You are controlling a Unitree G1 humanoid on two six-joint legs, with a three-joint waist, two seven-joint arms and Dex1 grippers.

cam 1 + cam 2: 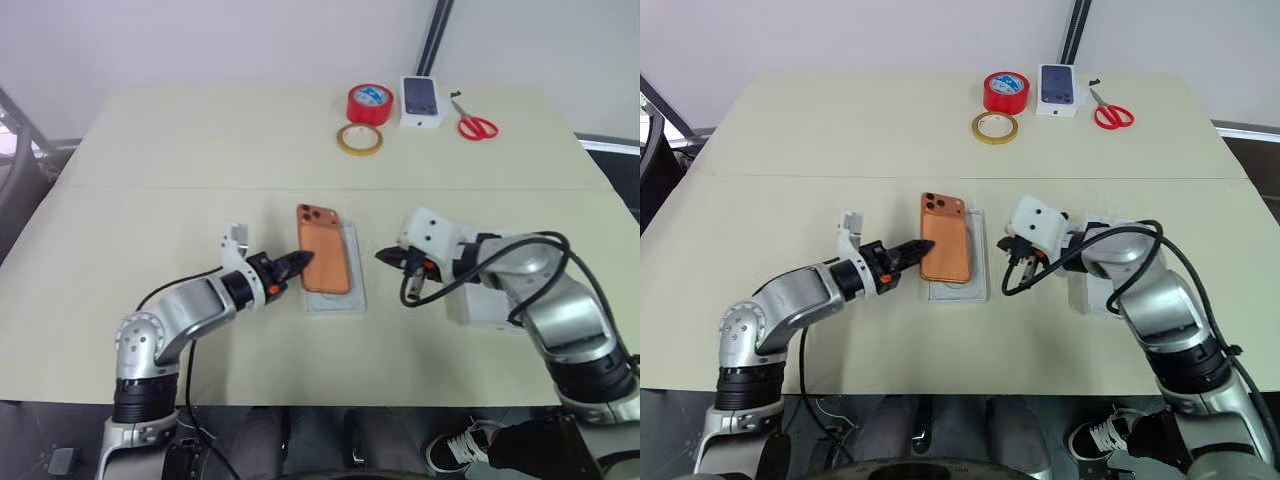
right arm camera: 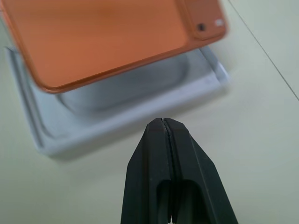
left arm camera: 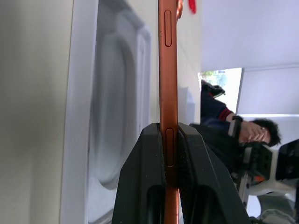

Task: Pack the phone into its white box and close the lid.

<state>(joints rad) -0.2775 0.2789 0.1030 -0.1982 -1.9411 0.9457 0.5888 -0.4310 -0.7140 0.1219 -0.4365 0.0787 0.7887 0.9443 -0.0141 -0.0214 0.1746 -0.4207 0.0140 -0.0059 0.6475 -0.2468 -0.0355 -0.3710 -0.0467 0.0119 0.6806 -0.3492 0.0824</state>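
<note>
Item: phone (image 1: 325,250), flat, copper-orange, rounded corners, lens cluster at far corner. Hovering back-up over a white recessed tray (image 1: 352,300) on the table (image 1: 200,150). Left gripper (image 1: 299,262) is clamping its edge; right gripper (image 1: 384,256) is sitting closed, empty, beside it.

Partly hidden from you: the tray (image 1: 335,300) beneath the phone (image 1: 325,258), its edges showing. White box (image 1: 1090,290) behind the right arm, largely blocked, possibly the lid. Person (image 3: 243,130) in left wrist view: blurred, cut off.
</note>
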